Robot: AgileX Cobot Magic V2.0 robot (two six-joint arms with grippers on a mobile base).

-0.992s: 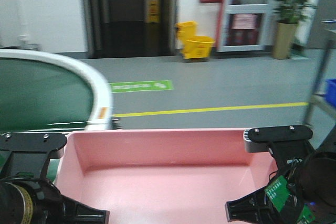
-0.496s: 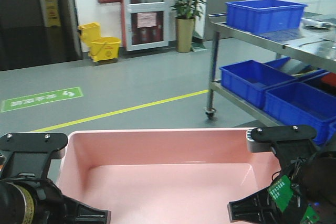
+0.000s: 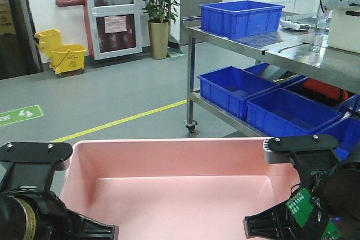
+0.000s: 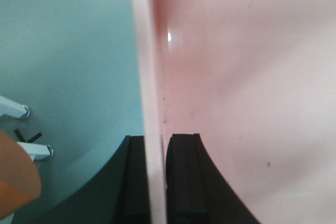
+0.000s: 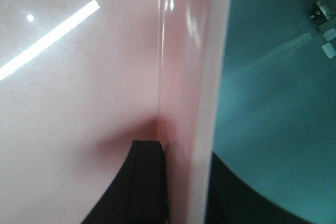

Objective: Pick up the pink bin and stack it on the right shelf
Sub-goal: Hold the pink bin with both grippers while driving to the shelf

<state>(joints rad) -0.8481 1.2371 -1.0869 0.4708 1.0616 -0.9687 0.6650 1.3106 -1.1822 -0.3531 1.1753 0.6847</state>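
Observation:
The pink bin [image 3: 180, 186] fills the lower middle of the front view, held up between both arms with its open side up. My left gripper [image 3: 63, 161] is shut on the bin's left wall. In the left wrist view its black fingers [image 4: 184, 177] sit on either side of the pale rim [image 4: 152, 77]. My right gripper [image 3: 277, 151] is shut on the right wall; one finger [image 5: 149, 182] is inside the bin, the other outside the rim [image 5: 210, 77]. The right shelf [image 3: 292, 51] stands ahead to the right, steel-framed with a shiny top.
A blue crate [image 3: 242, 18] sits on the shelf top, and further blue crates [image 3: 289, 111] fill its lower level. A cream bin [image 3: 344, 26] stands at the far right. A yellow mop bucket [image 3: 62, 54], a potted plant [image 3: 159, 9] and a yellow floor line [image 3: 124, 119] lie beyond.
The whole view has swung to the right: the green conveyor left the frame and the steel shelf with blue crates came in and drew closer. Both grippers keep the same hold on the bin.

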